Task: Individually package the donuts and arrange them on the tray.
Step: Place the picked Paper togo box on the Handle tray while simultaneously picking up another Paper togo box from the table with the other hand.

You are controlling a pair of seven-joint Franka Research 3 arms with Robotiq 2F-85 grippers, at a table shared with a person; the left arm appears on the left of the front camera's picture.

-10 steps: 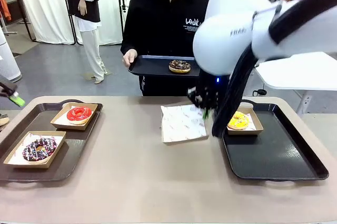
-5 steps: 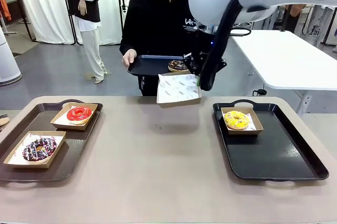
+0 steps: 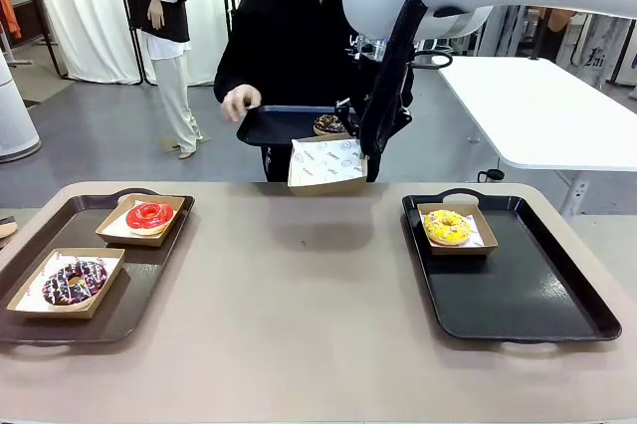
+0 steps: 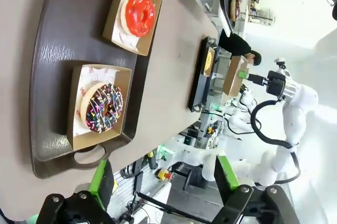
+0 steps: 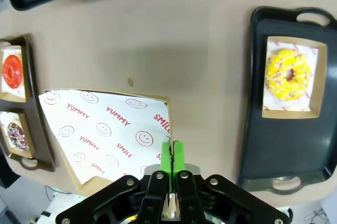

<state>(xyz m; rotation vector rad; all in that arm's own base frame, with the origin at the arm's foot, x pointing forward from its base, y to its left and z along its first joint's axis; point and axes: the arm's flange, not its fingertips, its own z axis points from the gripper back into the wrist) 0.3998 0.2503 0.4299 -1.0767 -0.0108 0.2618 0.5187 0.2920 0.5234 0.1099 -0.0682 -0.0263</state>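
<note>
My right gripper (image 5: pixel 172 150) is shut on the edge of an empty paper-lined cardboard box (image 3: pixel 323 165) (image 5: pixel 105 134), held in the air just in front of the person's black tray (image 3: pixel 279 127). A dark chocolate donut with pale sprinkles (image 3: pixel 328 124) lies on that tray. The yellow sprinkled donut (image 3: pixel 448 227) (image 5: pixel 288 74) sits boxed on the black tray (image 3: pixel 537 305) at the right. On the brown tray (image 3: pixel 139 295) at the left are the boxed red donut (image 3: pixel 149 215) (image 4: pixel 139 14) and the purple-white sprinkled chocolate donut (image 3: pixel 73 282) (image 4: pixel 102 107). My left gripper (image 4: pixel 164 179) is open beyond that tray's end.
The person stands at the far side, one hand (image 3: pixel 239 101) raised above the tray's left rim. A white table (image 3: pixel 537 106) stands behind at the right. Bare tabletop (image 3: pixel 299 295) lies between the two trays.
The right gripper has lifted the paper-lined box off the table and carried it up to the person's tray. The person's hand has come off the tray's rim.
</note>
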